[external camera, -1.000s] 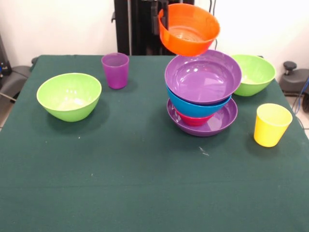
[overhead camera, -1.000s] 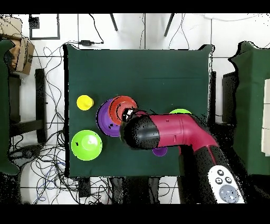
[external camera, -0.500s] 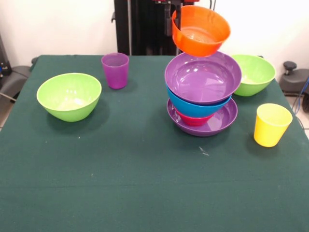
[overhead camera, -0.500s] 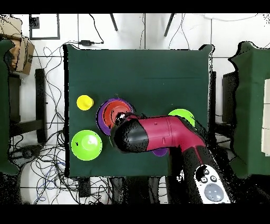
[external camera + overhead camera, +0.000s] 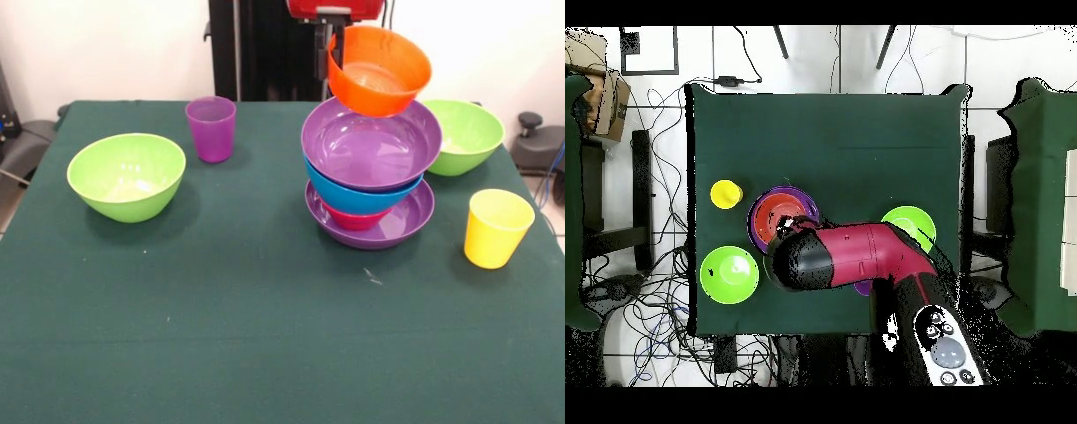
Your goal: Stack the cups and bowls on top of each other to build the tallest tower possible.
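Observation:
My gripper (image 5: pixel 329 41) is shut on the rim of the small orange bowl (image 5: pixel 380 71). It holds the bowl tilted just above the tower, over the right part of the top bowl. The tower has a wide purple bowl (image 5: pixel 371 143) on top, then the large blue bowl (image 5: pixel 357 198), the red-pink bowl (image 5: pixel 353 219) and the purple base bowl (image 5: pixel 408 218). In the overhead view the orange bowl (image 5: pixel 779 216) sits inside the tower's purple rim (image 5: pixel 754 222). The purple cup (image 5: pixel 211 129) and the yellow cup (image 5: pixel 497 228) stand apart from the tower. The small translucent blue bowl is out of view.
One lime green bowl (image 5: pixel 126 175) sits at the left and another (image 5: pixel 465 134) behind the tower at the right. In the overhead view the arm (image 5: pixel 840 258) hides most of the purple cup. The yellow cup (image 5: pixel 725 194) and a green bowl (image 5: pixel 729 274) flank the tower.
In the front view the orange bowl has moved right and slightly down with the gripper, to sit over the tower's top bowl. Everything on the table stays put.

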